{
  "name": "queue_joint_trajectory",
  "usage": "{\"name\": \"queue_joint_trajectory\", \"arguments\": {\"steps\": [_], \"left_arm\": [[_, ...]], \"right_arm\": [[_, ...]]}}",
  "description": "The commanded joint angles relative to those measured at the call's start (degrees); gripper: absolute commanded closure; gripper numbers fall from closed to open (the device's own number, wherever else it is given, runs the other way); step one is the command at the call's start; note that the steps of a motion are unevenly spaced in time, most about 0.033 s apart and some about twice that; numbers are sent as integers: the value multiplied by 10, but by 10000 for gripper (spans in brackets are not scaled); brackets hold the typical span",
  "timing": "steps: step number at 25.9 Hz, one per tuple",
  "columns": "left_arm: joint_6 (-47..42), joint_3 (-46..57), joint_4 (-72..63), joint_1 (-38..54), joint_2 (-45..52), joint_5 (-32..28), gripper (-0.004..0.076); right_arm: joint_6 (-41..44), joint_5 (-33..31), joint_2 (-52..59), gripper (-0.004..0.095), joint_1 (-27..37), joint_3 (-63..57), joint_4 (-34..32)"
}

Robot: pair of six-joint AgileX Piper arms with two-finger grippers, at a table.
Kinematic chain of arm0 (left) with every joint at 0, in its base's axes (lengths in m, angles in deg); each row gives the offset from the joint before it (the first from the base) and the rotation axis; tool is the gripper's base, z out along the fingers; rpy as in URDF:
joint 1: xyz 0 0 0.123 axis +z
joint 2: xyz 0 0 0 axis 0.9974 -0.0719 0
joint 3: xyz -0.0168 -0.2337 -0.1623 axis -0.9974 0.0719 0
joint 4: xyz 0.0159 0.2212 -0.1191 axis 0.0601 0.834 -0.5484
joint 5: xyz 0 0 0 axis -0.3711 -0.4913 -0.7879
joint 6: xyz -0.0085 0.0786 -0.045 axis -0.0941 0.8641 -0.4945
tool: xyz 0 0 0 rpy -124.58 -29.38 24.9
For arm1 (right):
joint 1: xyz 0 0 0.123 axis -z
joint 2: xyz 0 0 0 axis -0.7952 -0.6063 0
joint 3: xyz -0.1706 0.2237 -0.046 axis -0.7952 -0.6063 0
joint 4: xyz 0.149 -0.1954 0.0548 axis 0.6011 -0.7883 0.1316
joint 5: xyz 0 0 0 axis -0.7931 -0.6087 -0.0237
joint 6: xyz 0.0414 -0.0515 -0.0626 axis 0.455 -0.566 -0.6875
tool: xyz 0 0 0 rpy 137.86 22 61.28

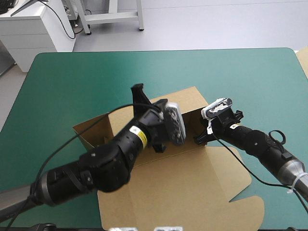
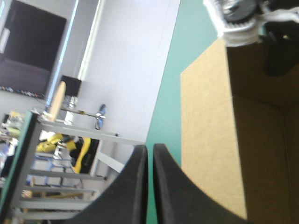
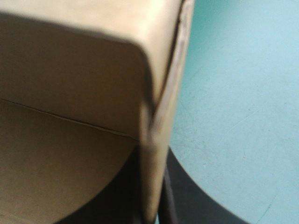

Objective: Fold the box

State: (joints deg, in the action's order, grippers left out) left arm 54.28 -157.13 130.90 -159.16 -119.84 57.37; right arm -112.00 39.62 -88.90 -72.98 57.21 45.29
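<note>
Box [image 1: 183, 192] seems light, stiff board, bending at creases; right claw [image 1: 199, 138] pinches its wall edge, left claw [image 1: 139, 91] clenched empty.

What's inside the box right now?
Only bare brown board shows inside the box: no loose item. The left arm covers its middle, so that part can't be checked. The right hand grips its right-side wall.

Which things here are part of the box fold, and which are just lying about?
In the job: box, walls partly up; right hand, shut on one wall; left hand, shut, holding nothing.
Lying about: tan sheet edge past the table's right edge.
</note>
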Motion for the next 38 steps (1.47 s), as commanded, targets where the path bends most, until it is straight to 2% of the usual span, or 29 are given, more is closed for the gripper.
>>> {"name": "queue_joint_trajectory", "arguments": {"steps": [1,5,7,11,16,22,26,27,30,33,38], "left_arm": [[39,-66,-94,84,19,-29,706],[51,-120,-187,195,19,-16,706],[51,-142,-246,285,19,10,706],[51,-142,-350,432,19,27,706],[99,-142,-448,548,19,29,706],[101,-142,-479,629,19,52,708],[101,-142,-463,648,19,70,708],[101,-142,-453,649,19,77,708],[101,-142,-452,650,19,78,708],[101,-142,-452,650,19,75,708],[102,-142,-464,650,19,75,709]], "right_arm": [[-5,12,15,928,-2,18,2],[-5,12,15,927,-2,18,2],[-5,12,15,927,-2,18,2],[-5,13,15,927,-2,18,2],[25,-14,16,927,1,28,-13],[131,-127,16,927,21,104,-129],[242,-218,16,927,26,177,-247],[301,-256,15,927,26,205,-302],[412,-314,15,927,26,247,-408],[450,-334,12,928,26,261,-467],[477,-332,-51,928,26,264,-484]]}}
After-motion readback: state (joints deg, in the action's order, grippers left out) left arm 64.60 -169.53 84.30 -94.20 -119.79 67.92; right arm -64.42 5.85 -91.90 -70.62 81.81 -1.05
